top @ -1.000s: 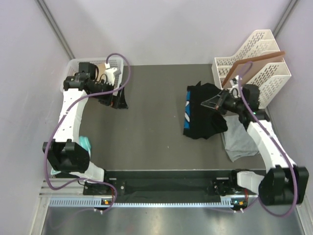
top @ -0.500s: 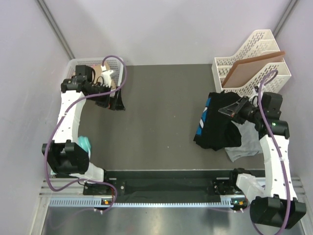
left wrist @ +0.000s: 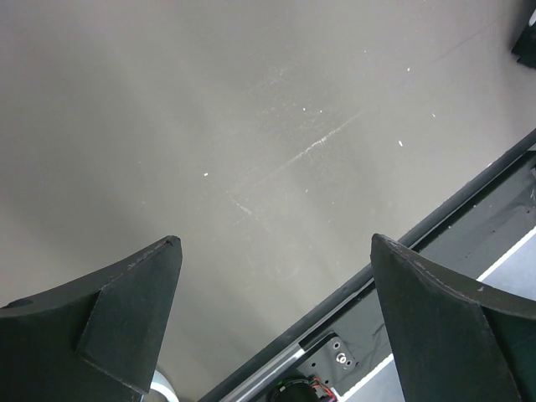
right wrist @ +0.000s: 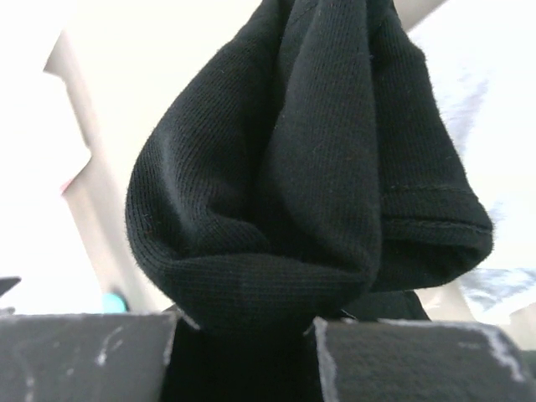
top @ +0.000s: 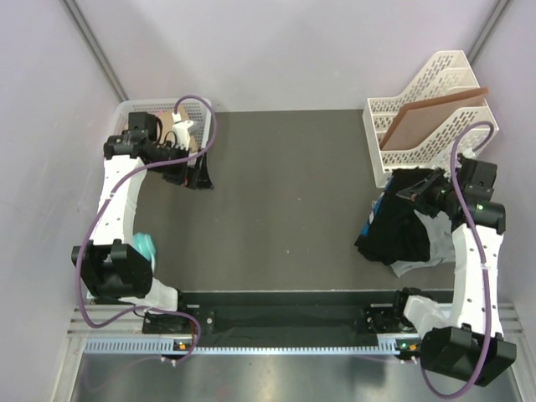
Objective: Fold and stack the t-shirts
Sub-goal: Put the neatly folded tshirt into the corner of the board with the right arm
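Observation:
The black t-shirt (top: 400, 226) hangs bunched at the table's right edge, a bit of its blue-and-white print (top: 370, 223) showing on its left side. My right gripper (top: 415, 189) is shut on its top; the wrist view shows black cloth (right wrist: 301, 193) pinched between the fingers (right wrist: 419, 360). Under and beside it lies the light grey t-shirt (top: 427, 251), mostly hidden. My left gripper (top: 199, 173) hovers wide open at the far left, its fingers (left wrist: 109, 327) over bare table with nothing between them.
A white file rack (top: 435, 109) holding a brown board (top: 427, 117) stands at the back right, just behind the right gripper. A white basket (top: 159, 113) sits at the back left. A teal object (top: 146, 244) lies by the left arm.
The right gripper has carried the black t-shirt to the right and nearer, from the table's middle-right to over the grey t-shirt. The left arm has barely moved.

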Available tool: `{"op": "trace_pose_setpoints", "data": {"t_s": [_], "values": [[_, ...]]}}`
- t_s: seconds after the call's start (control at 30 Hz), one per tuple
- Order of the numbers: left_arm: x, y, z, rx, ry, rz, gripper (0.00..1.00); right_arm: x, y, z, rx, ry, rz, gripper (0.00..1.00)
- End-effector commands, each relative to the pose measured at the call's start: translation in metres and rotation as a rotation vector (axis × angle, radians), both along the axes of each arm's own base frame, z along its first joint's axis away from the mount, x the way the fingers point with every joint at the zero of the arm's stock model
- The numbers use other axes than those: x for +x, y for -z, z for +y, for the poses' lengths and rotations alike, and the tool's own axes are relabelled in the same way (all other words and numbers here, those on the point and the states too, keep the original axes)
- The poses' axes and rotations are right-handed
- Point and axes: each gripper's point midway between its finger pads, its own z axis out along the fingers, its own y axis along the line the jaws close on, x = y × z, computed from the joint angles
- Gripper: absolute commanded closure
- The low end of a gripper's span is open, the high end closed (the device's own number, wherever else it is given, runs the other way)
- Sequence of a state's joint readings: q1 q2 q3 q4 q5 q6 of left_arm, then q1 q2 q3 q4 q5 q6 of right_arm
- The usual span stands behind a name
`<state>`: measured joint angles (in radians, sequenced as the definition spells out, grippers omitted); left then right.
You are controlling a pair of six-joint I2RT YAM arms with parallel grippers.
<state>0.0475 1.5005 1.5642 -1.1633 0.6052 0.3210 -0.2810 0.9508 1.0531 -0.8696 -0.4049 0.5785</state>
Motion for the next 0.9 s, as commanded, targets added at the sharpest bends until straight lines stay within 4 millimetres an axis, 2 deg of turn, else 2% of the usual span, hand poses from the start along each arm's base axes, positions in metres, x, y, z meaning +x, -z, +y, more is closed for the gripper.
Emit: {"op": "trace_pose_setpoints", "data": {"t_s": [0.0,0.07,0.27,0.43,0.53,0.6,0.63,0.7,0.73,0.77,0.87], "values": [[0.002,-0.007,0.002,0.002,0.019,-0.059,0.01,0.019,-0.028,-0.030,-0.061,0.090,-0.070,1.00],[0.001,-0.005,0.003,0.004,0.020,-0.060,0.01,0.023,-0.032,-0.045,-0.073,0.146,-0.067,1.00],[-0.001,0.000,0.005,0.007,0.027,-0.052,0.01,0.031,-0.015,-0.087,-0.083,0.300,-0.006,1.00],[0.000,0.001,0.008,0.017,0.025,-0.055,0.01,0.034,0.027,-0.112,-0.081,0.388,0.097,1.00],[-0.001,0.001,0.010,0.022,0.027,-0.050,0.01,0.022,0.055,-0.127,-0.082,0.461,0.178,0.96],[-0.003,0.001,0.012,0.029,0.026,-0.052,0.01,0.019,0.060,-0.136,-0.078,0.511,0.200,0.78],[-0.003,0.000,0.013,0.030,0.025,-0.053,0.01,0.017,0.060,-0.140,-0.077,0.530,0.209,0.75],[-0.005,0.001,0.015,0.033,0.025,-0.053,0.01,0.014,0.063,-0.149,-0.061,0.579,0.234,0.60],[-0.007,-0.001,0.016,0.036,0.025,-0.054,0.01,0.013,0.061,-0.154,-0.059,0.601,0.239,0.51],[-0.008,0.000,0.017,0.039,0.026,-0.052,0.01,0.012,0.060,-0.160,-0.051,0.629,0.242,0.35],[-0.011,-0.003,0.020,0.054,0.024,-0.062,0.01,0.008,0.056,-0.174,-0.065,0.697,0.258,0.17]]}}
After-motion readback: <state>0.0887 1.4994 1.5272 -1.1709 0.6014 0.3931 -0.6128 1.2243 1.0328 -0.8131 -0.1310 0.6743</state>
